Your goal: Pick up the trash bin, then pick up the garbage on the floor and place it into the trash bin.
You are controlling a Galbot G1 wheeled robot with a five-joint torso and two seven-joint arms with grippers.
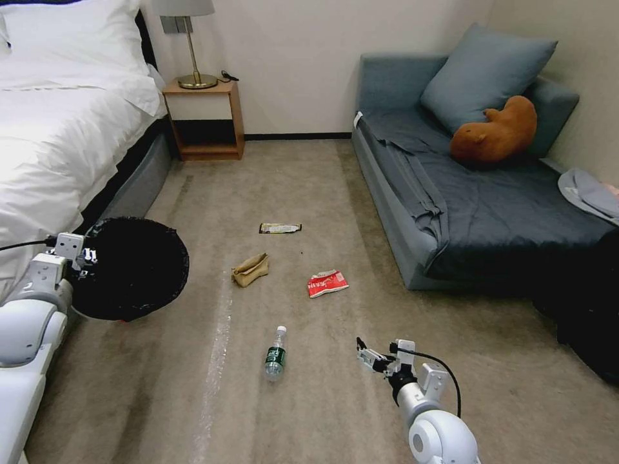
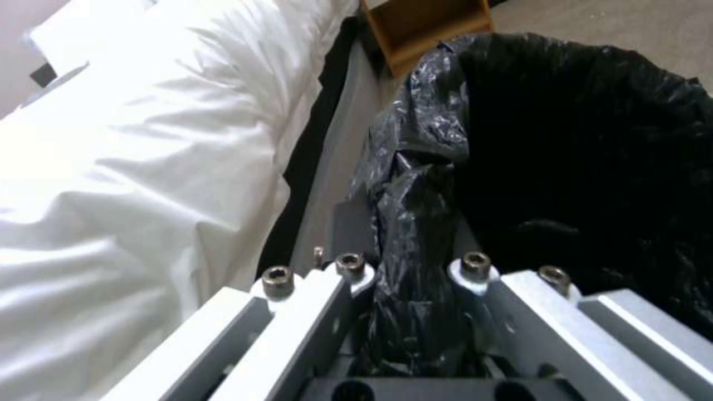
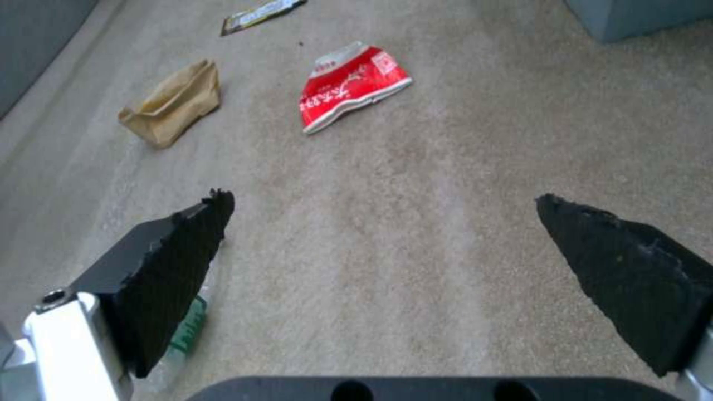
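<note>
Bin step done: your left gripper point(image 2: 412, 267), jaws clamped on bag-lined rim, holds trash bin point(image 1: 132, 267) up beside bed point(image 1: 58, 129). Garbage step in hand. Right gripper point(image 1: 369, 356) hovers with jaws wide, empty, just beside bottle point(image 1: 275, 354); red wrapper point(image 1: 327, 283), paper bag point(image 1: 250, 269), snack wrapper point(image 1: 280, 228) lie beyond bottle, toward back wall. Next, likely: shift right gripper over bottle, lower, close across its body.

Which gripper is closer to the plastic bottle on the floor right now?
Right. The right gripper, jaws open and empty, hangs just beside the bottle on the carpet. The left gripper is farther off by the bed, shut on the trash bin rim.
</note>
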